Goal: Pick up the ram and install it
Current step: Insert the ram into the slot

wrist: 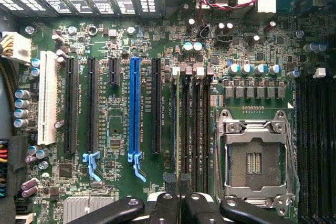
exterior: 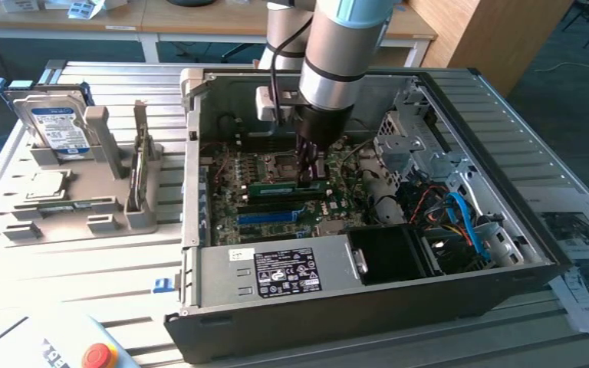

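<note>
Currently, one gripper [exterior: 311, 176], clamped on one ram [exterior: 274, 187]

Bright, uneven light was cast over the slatted grey table [exterior: 90, 268]; the black computer case [exterior: 376, 316] was shadowed inside.

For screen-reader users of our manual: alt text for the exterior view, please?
A robot arm reaches into an open computer case, its gripper at the green ram on the motherboard. A grey parts tray sits at the exterior view's left.

UR arm [exterior: 337, 46] approx. vert., wrist pointing straight down, claw [exterior: 311, 173] low, fingers [wrist: 167, 208] pressed together
</note>
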Robot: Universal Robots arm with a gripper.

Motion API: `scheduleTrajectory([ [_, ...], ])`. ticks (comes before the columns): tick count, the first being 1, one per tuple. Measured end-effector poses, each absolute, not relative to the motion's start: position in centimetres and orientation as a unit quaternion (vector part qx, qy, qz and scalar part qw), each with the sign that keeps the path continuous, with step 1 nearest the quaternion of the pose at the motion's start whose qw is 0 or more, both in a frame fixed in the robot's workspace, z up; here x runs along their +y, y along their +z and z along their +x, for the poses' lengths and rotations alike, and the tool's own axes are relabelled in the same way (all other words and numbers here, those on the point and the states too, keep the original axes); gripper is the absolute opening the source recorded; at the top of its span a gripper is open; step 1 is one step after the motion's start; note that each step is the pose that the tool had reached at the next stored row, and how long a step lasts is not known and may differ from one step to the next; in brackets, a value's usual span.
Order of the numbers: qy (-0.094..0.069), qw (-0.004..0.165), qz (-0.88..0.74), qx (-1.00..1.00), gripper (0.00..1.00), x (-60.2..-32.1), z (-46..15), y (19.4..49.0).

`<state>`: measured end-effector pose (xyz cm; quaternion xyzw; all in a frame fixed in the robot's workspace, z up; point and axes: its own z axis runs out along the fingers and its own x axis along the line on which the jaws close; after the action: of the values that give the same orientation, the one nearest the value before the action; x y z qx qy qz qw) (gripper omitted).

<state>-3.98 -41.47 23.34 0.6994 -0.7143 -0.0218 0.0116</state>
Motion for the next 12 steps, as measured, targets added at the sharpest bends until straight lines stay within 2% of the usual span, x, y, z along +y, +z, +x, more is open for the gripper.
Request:
scheduleTrajectory([
  [12, -0.022, 0.012, 0.699, -0.714, 0.12, -41.47, -3.79, 23.1],
])
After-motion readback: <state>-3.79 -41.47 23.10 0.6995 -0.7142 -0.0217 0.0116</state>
